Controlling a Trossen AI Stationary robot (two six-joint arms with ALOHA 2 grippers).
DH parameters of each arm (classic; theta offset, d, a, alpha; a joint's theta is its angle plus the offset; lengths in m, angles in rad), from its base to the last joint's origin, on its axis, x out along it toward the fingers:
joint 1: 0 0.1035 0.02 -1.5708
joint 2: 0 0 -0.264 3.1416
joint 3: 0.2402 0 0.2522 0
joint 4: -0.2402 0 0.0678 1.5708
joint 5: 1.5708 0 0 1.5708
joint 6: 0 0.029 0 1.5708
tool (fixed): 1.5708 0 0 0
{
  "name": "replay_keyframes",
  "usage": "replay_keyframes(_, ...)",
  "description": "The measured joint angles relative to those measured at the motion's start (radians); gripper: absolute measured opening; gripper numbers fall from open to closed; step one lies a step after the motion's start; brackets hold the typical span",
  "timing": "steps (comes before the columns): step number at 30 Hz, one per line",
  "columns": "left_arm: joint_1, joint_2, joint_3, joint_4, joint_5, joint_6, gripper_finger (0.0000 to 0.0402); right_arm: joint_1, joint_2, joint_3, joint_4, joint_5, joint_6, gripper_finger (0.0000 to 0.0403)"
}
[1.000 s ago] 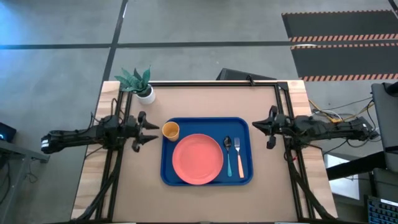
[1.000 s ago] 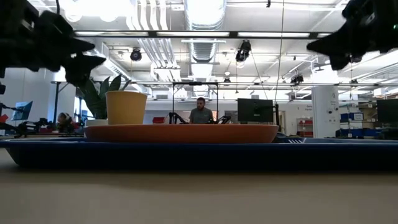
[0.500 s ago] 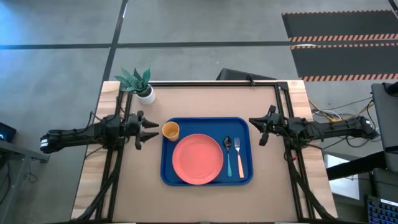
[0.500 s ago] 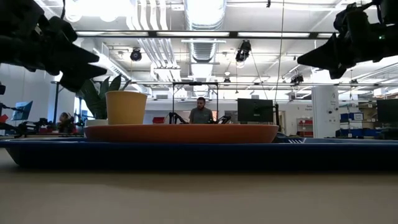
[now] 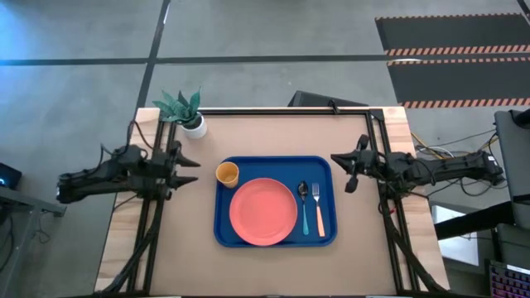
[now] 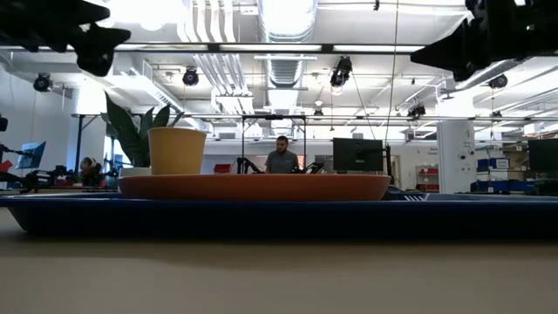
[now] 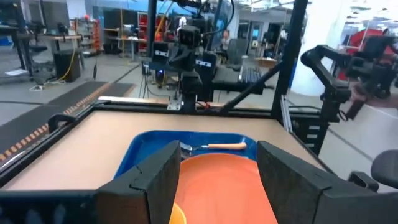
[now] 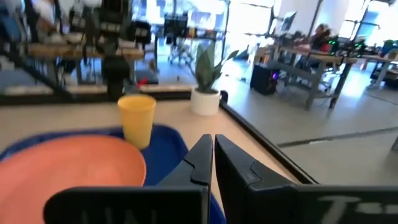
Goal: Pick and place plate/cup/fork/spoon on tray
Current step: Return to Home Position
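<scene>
The blue tray (image 5: 224, 232) lies in the middle of the table. On it rest the coral plate (image 5: 263, 211), the orange-yellow cup (image 5: 227, 174) upright at its far left corner, and the blue-handled spoon (image 5: 303, 205) beside the orange-handled fork (image 5: 318, 207) at its right. My left gripper (image 5: 190, 171) hovers open left of the tray, pointing level at the cup, well above the table (image 6: 87, 44). My right gripper (image 5: 334, 159) hovers shut off the tray's far right corner, high up (image 6: 440, 54). Neither holds anything.
A white pot with a green plant (image 5: 192, 120) stands at the table's far left corner. Black frame rails (image 5: 281, 110) run along the far edge and both sides. A person (image 6: 281, 159) sits in the room beyond the table.
My left gripper has risen and drawn back from the cup toward the table's left edge, staying open. My right gripper has risen a little and rolled slightly, staying shut. The tableware has not moved.
</scene>
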Motion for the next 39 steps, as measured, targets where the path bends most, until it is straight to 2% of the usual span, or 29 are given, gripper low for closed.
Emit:
replay_keyframes(4,-0.008,-0.068,-0.003,-0.018,0.001,0.036,0.0194,0.002,-0.079,0.014,-0.095,0.001,0.016,0.0009)
replay_keyframes(7,-0.011,-0.123,-0.051,0.012,0.002,0.032,0.0194,0.002,-0.192,-0.043,-0.098,0.0,0.028,0.0009)
replay_keyframes(13,-0.015,-0.108,-0.139,0.157,0.008,0.03,0.0194,0.001,-0.437,-0.15,-0.084,0.005,0.025,0.0009)
replay_keyframes(21,-0.027,-0.122,-0.197,0.161,-0.016,0.004,0.0194,0.004,-0.419,-0.178,-0.141,0.036,0.079,0.0009)
replay_keyframes(30,-0.027,-0.124,-0.273,0.269,-0.038,0.004,0.0194,0.003,-0.432,-0.218,-0.142,0.036,0.11,0.0009)
replay_keyframes(39,-0.027,-0.096,-0.281,0.278,-0.081,0.011,0.0194,0.003,-0.431,-0.218,-0.159,0.037,0.09,0.0009)
